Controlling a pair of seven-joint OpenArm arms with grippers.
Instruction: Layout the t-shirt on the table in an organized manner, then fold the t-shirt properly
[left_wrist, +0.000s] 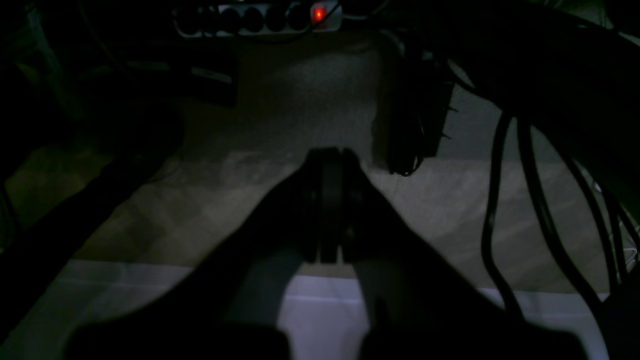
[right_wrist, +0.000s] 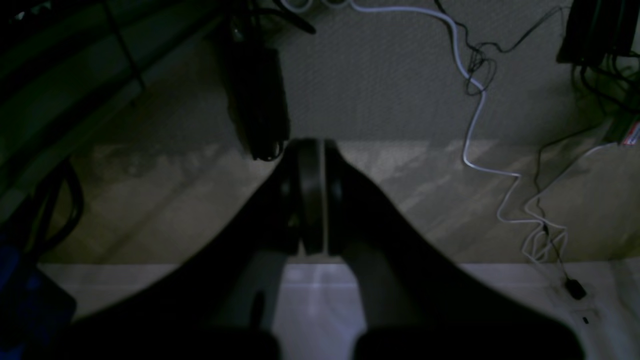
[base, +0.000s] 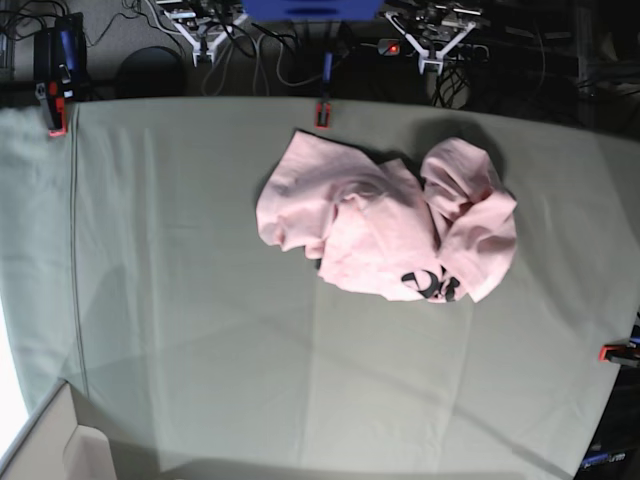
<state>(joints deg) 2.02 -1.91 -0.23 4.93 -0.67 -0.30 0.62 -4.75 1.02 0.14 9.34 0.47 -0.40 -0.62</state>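
T-shirt (base: 385, 232): pink, crumpled in a heap on the surface (base: 200, 330), toward the far edge, right of centre; long axis runs left to right; some black print shows at its near side.

Left gripper (left_wrist: 331, 205): jaws pressed together, empty, pointing at the floor.

Right gripper (right_wrist: 311, 195): likewise closed, empty.

Both arms show in the base view, beyond the far edge of the table. Only the base view shows the shirt; all the views show the grippers.
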